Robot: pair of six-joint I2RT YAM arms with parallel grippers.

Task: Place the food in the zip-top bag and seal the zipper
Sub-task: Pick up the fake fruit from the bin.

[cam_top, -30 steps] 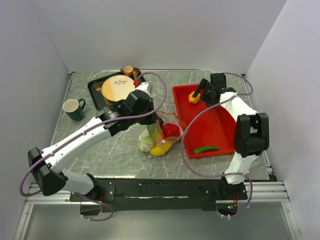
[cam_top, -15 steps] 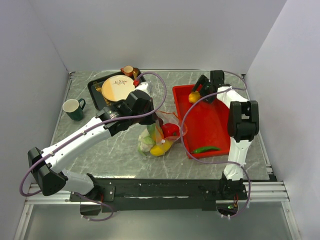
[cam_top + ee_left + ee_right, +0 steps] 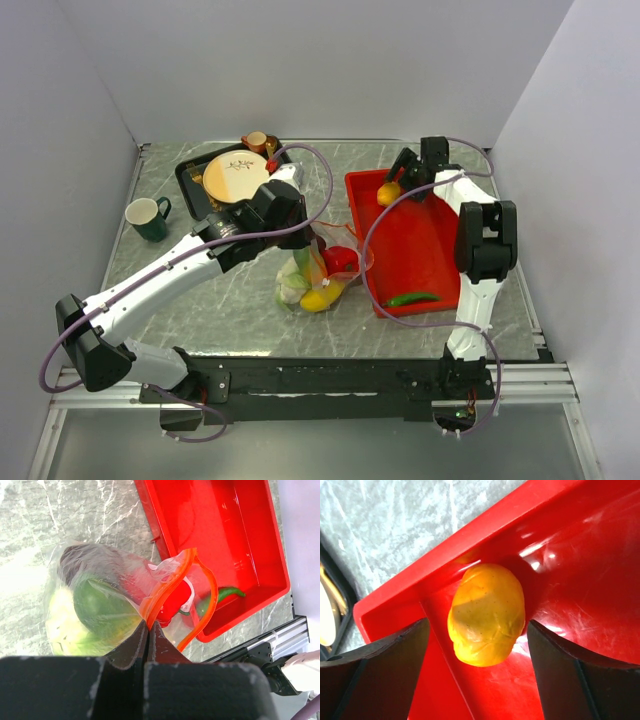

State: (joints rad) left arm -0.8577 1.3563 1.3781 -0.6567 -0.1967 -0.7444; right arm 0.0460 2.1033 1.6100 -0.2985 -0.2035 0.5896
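Observation:
The clear zip-top bag [image 3: 312, 272] lies at mid-table with several toy foods inside, a red pepper [image 3: 173, 602] near its mouth. My left gripper [image 3: 148, 625] is shut on the bag's orange-red zipper strip [image 3: 165, 591] and holds the mouth open. A yellow mango [image 3: 486, 614] sits in the far left corner of the red tray [image 3: 425, 250]. My right gripper [image 3: 477, 630] is open, its fingers either side of the mango, not touching it. A green chili [image 3: 412, 298] lies at the tray's near end and shows in the left wrist view [image 3: 222, 595].
A black tray [image 3: 192, 172] at the back left holds a beige plate [image 3: 236, 176] and a small brown cup [image 3: 256, 141]. A dark green mug [image 3: 149, 217] stands at the left. Walls close in on the table at the back and sides.
My right arm swung left and back over the tray's far left corner. The mango now sits between its open fingers. The left gripper and bag have not moved.

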